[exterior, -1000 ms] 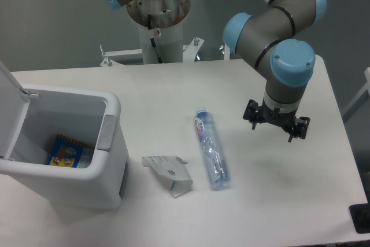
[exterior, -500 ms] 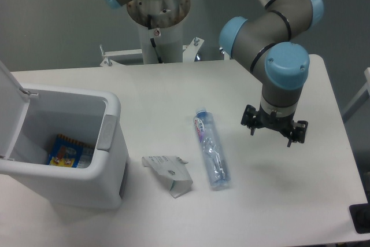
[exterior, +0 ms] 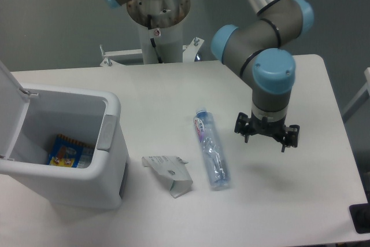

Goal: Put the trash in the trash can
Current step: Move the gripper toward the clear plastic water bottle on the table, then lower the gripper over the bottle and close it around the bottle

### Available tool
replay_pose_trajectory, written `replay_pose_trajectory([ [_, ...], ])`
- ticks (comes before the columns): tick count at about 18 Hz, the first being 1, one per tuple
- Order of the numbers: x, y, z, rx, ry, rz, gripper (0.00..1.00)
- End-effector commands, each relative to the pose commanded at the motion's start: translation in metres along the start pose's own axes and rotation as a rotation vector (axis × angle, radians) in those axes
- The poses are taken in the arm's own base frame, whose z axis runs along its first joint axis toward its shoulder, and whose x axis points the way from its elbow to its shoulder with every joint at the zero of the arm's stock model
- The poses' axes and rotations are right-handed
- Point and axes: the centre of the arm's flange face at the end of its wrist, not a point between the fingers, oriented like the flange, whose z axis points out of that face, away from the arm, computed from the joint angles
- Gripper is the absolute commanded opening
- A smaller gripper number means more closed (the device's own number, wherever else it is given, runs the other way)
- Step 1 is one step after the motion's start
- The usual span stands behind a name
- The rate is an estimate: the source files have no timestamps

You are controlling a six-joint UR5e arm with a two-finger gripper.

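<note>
A slim clear plastic bottle (exterior: 211, 150) with a blue-and-white label lies on the white table (exterior: 173, 91), pointing front to back. A grey-white cardboard carton piece (exterior: 169, 174) lies just left of it. The white trash can (exterior: 87, 186) stands at the front left with its lid open. My gripper (exterior: 265, 137) hangs above the table to the right of the bottle, open and empty, clear of both items.
A colourful packet (exterior: 65, 151) lies inside the trash can. The arm's base column (exterior: 159, 21) stands at the table's back edge. A dark object (exterior: 361, 218) sits at the front right corner.
My gripper has moved left toward the bottle. The bottle, carton piece and trash can have not moved.
</note>
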Motion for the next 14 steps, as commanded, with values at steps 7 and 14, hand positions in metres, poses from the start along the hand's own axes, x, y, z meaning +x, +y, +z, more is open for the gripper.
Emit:
replay_pose_trajectory([
  [7,0.036,-0.03,0.013,-0.01,0.025,-0.098,1.0],
  [14,0.054,-0.043,0.013,-0.005,0.039,-0.103,1.0],
])
